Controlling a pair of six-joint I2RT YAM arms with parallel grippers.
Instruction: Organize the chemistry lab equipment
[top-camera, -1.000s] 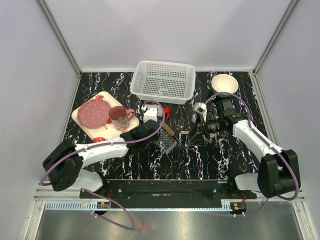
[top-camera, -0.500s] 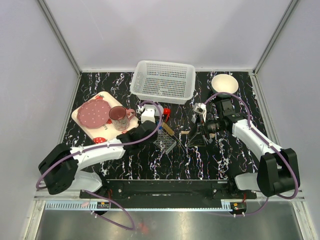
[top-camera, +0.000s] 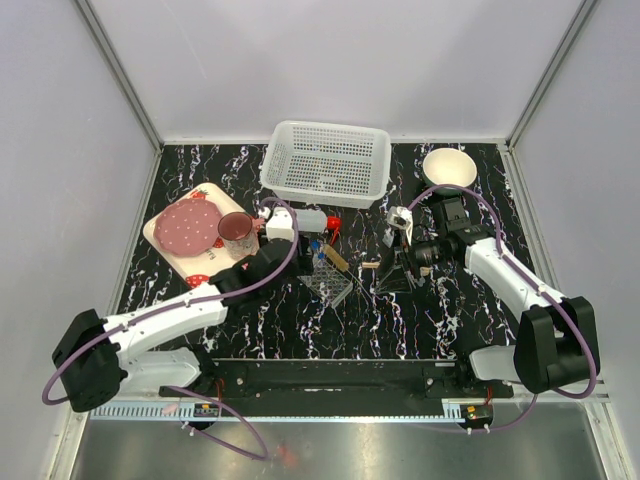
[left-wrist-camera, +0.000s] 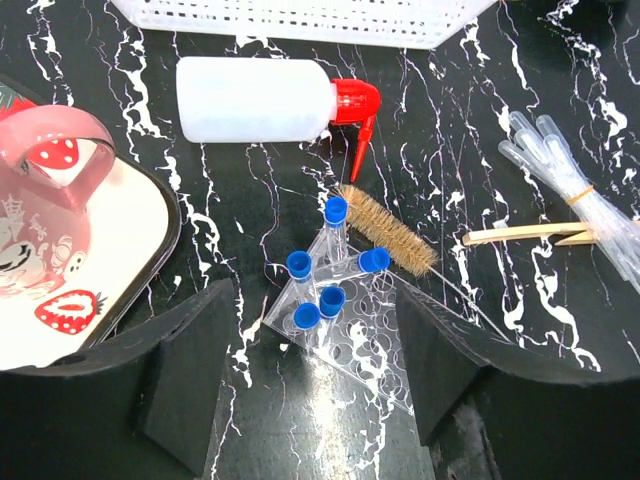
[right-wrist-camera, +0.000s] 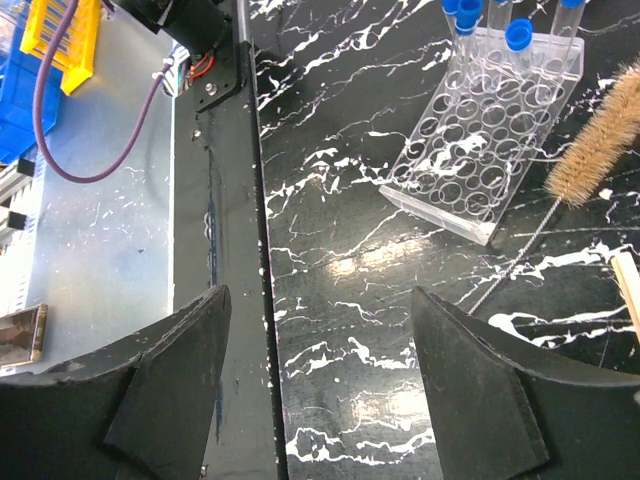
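A clear tube rack (left-wrist-camera: 370, 345) with round holes lies tilted on the black marble table, with several blue-capped test tubes (left-wrist-camera: 331, 299) standing in it. My left gripper (left-wrist-camera: 315, 298) is open just short of the rack, its fingers either side and touching nothing. Beyond lie the red-capped bottle (left-wrist-camera: 255, 98) on its side, a bristle brush (left-wrist-camera: 388, 244), the clear pipettes (left-wrist-camera: 565, 185) and thin wooden sticks (left-wrist-camera: 520, 234). From above, the rack (top-camera: 332, 280) sits between the left gripper (top-camera: 288, 258) and the right gripper (top-camera: 398, 262). The right gripper (right-wrist-camera: 320, 300) is open and empty, above bare table near the rack (right-wrist-camera: 490, 130).
A white mesh basket (top-camera: 327, 160) stands at the back centre and a white bowl (top-camera: 449, 166) at the back right. The strawberry tray (top-camera: 160, 238) with pink plate (top-camera: 190, 225) and mug (top-camera: 237, 230) is on the left. The table's front rail (right-wrist-camera: 235, 250) is along the near edge.
My left gripper has opened and risen a little. The right arm has not moved.
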